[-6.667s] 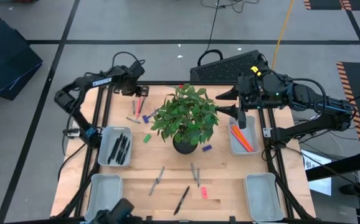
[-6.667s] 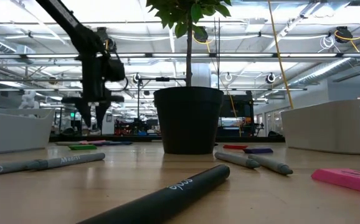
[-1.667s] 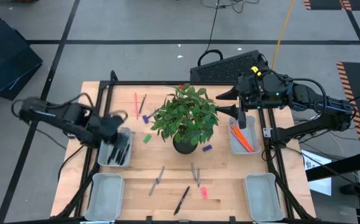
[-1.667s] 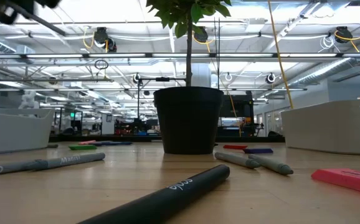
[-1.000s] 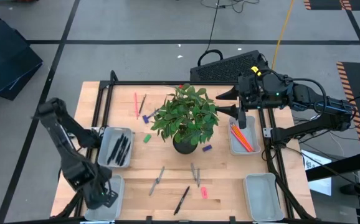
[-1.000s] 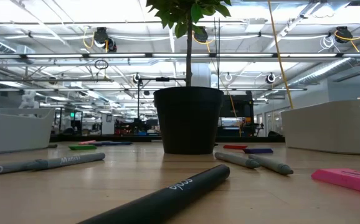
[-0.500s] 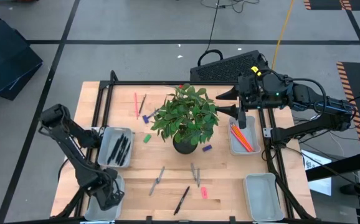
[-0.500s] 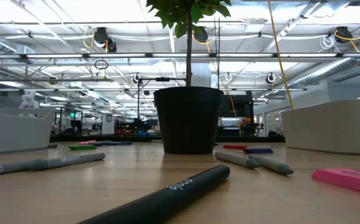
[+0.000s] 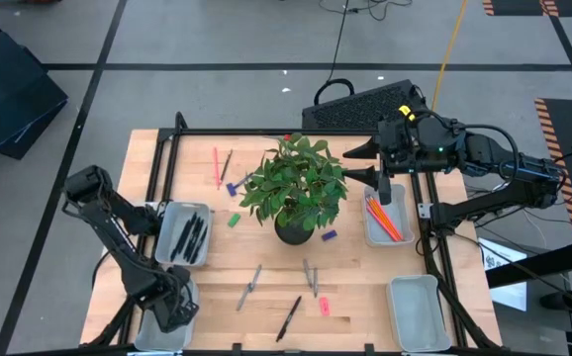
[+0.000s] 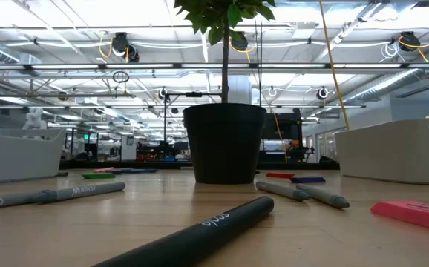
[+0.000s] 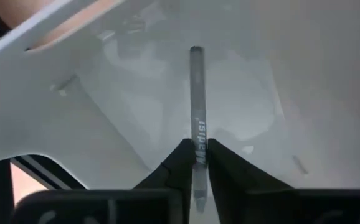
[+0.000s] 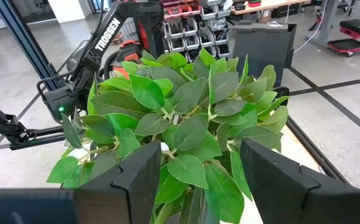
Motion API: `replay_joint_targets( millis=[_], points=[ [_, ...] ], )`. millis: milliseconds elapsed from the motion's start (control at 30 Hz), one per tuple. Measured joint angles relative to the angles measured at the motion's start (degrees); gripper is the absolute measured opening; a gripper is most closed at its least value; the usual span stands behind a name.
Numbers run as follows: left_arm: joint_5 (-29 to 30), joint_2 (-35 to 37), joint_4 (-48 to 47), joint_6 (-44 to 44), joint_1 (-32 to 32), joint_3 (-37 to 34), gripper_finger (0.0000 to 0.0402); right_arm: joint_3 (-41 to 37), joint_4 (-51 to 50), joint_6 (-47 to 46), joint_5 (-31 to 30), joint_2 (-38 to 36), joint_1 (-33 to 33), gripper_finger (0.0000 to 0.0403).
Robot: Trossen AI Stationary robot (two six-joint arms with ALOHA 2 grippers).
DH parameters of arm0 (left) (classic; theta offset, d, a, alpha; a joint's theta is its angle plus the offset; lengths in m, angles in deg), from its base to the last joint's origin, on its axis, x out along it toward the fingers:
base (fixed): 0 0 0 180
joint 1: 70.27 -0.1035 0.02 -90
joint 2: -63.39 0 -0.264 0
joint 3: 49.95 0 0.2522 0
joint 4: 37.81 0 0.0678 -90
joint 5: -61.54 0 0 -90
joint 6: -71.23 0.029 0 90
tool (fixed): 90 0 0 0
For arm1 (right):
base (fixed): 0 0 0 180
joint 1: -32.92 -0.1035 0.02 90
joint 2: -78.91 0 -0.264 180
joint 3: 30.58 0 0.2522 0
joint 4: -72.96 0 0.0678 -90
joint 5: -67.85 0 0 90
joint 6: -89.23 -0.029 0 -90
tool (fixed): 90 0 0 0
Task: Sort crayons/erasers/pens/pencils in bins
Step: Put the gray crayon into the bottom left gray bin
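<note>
Four pale bins at counter corners: far-left bin [image 9: 183, 233] holds black pens [image 9: 191, 237]; far-right bin [image 9: 384, 220] holds orange pencils [image 9: 383, 220]; near-right bin [image 9: 417, 311] bare; near-left bin [image 9: 153, 295] partly hidden, grey crayon [image 11: 197, 118] inside it, pinched in left gripper [image 11: 195, 163]. Loose grey crayons [image 9: 250, 286], black pen [image 9: 288, 318], pink eraser [image 9: 325, 306], green eraser [image 9: 234, 221], purple eraser [image 9: 329, 235] on counter.

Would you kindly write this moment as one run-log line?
left gripper: shut on grey stick, over near-left bin | right gripper: open, waiting beside plant
</note>
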Motion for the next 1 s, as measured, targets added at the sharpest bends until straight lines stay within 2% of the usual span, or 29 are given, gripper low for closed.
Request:
replay_joint_targets(
  millis=[233, 433, 533, 667, 833, 1000],
  points=[
    [0.07, 0.69, 0.62, 0.95, 0.00, 0.10, 0.0142, 0.00, 0.01, -0.01, 0.00, 0.00, -0.01, 0.0212],
    [0.81, 4.61, 0.14, 2.33, 0.04, 3.90, 0.0169, 0.00, 0.01, -0.01, 0.00, 0.00, -0.01, 0.0212],
    [4.57, 7.32, -0.52, 2.55, 0.04, 6.82, 0.0170, 0.00, 0.01, -0.01, 0.00, 0.00, -0.01, 0.0212],
    [13.06, 10.25, -2.53, 5.83, 0.56, 11.10, 0.0170, 0.00, 0.00, -0.01, 0.00, 0.00, 0.00, 0.0212],
    [22.87, 12.35, -2.90, 15.93, 0.57, 15.88, 0.0170, 0.00, 0.01, -0.01, 0.00, 0.00, -0.01, 0.0212],
    [27.59, 14.49, -2.39, 25.01, -0.32, 17.76, 0.0170, 0.00, 0.01, -0.01, 0.00, 0.00, -0.01, 0.0212]
  ],
)
